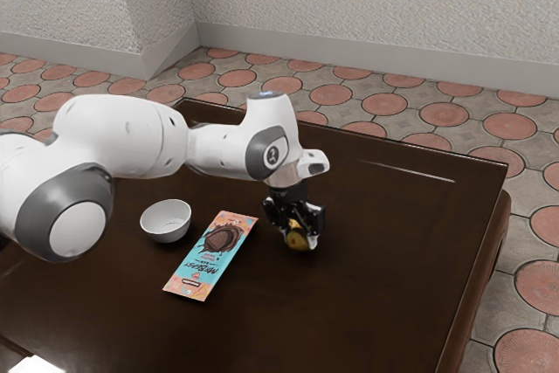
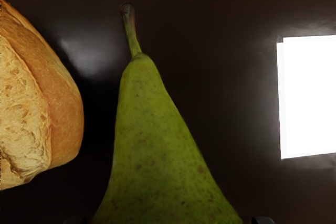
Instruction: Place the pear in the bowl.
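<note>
Pear (image 2: 152, 145), green, brown-freckled and tapering to a brown stem, is under the black two-finger gripper (image 1: 297, 235), well inside the edges of the dark brown, glossy table (image 1: 376, 303) and outside the round white bowl (image 1: 162, 231). I cannot tell whether the gripper is open or closed on it. A flat rectangular packet (image 1: 210, 255), light blue and orange, lies between bowl and gripper. Near the pear but apart from it is a golden-brown, crusty bread loaf (image 2: 63, 108).

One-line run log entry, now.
gripper: at pear | bowl: pear not inside | chocolate bar: between bowl and gripper | placement: pending
</note>
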You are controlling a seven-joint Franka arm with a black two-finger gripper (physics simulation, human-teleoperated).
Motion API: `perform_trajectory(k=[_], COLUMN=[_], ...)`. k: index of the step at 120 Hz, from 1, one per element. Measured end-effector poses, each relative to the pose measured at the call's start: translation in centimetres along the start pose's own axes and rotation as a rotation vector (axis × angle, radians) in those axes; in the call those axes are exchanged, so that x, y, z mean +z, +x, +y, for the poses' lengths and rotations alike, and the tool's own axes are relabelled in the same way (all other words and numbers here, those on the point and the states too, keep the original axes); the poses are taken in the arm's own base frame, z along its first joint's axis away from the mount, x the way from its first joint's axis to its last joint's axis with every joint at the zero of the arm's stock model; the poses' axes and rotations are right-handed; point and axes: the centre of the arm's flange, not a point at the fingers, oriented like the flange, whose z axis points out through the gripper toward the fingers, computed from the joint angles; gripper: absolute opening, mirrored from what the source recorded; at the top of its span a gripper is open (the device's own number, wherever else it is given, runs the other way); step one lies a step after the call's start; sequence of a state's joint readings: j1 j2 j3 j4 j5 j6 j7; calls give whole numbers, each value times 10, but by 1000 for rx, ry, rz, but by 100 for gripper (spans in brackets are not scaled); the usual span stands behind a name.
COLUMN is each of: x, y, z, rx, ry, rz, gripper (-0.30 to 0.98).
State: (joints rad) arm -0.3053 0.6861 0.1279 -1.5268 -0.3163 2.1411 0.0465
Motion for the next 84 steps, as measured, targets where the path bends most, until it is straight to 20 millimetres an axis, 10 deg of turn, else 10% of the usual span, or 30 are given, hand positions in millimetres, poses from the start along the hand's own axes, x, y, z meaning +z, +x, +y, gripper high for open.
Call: perform_trajectory(k=[25, 45, 84], x=[-20, -86, -180], y=[-1, -14, -44], z=[2, -15, -127], rx=[1, -26, -191], ry=[3, 9, 102], rz=[27, 74, 88], gripper=[28, 24, 20])
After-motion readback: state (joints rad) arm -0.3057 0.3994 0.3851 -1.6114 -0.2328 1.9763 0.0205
